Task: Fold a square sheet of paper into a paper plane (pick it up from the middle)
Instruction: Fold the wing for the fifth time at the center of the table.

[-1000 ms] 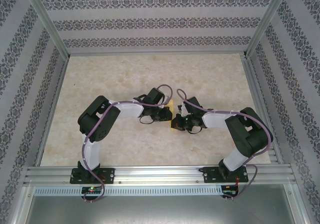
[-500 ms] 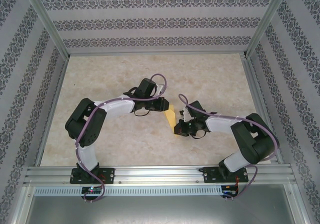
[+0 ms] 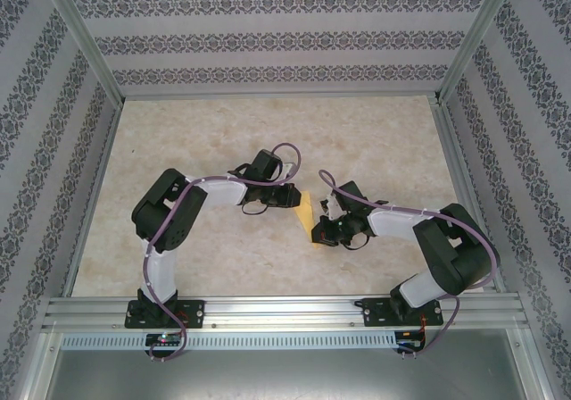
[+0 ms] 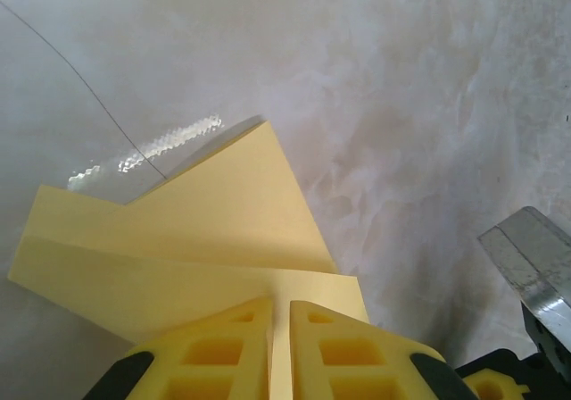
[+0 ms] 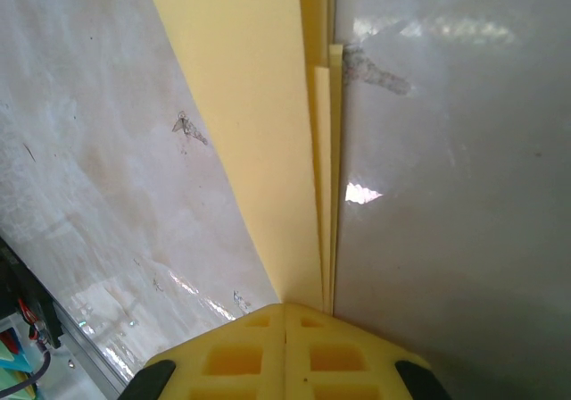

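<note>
Two pairs of yellow fingers [image 4: 223, 355] hold the work between them. On the left gripper [image 4: 279, 320] they stand almost together, leaving only a thin slit where the folded sheet [image 4: 223, 212] passes through, so we read it as pinched on the paper's near edge. On the right gripper [image 5: 284, 315] they meet fully and clamp the stacked layers at one end of the same sheet, whose long creased edges run straight away from the camera.

Beyond the left fingers we see a triangular flap rising from a flat band of paper. From above, the sheet shows as a narrow yellow strip between the two wrists, near the middle of the table [image 3: 375, 141]. We cannot tell whether it touches the surface.

We judge the folding to be midway: several layers are in, and a pointed dart has formed. The next move, as we see it, calls for one side to hold firm while the other swings its flap over along the centre crease, without tugging the thin paper out of either pinch.
</note>
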{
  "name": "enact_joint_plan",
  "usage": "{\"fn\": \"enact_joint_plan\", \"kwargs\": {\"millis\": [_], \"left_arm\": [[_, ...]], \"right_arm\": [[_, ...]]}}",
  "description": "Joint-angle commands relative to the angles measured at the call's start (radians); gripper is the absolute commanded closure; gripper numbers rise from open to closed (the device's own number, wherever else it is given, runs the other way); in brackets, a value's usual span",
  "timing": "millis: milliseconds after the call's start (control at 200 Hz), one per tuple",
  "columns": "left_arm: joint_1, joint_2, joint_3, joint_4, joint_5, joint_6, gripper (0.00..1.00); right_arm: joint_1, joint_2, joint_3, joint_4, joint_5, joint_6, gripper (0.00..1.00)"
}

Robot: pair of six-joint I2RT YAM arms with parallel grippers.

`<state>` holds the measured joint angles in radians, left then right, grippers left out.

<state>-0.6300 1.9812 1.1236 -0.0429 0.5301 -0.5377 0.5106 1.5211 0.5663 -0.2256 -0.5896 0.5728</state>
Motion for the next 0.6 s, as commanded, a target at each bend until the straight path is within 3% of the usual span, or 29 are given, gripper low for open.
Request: {"fn": "enact_joint_plan", "kwargs": {"millis": [0, 410, 595], "left_arm": [[0.004, 0.021, 0.009, 0.036, -0.028, 0.028, 0.86], [0.004, 0.053, 0.037, -0.010, -0.069, 0.042, 0.87], [0.002, 0.062, 0.040, -0.057, -0.079, 0.041, 0.88]], "right_arm": [[0.011, 0.015, -0.031, -0.087, 0.028, -0.022, 0.96], [0.011, 0.014, -0.037, -0.083, 0.029, -0.028, 0.95], [0.009, -0.110, 0.018, -0.017, 0.060, 0.029, 0.88]]}}
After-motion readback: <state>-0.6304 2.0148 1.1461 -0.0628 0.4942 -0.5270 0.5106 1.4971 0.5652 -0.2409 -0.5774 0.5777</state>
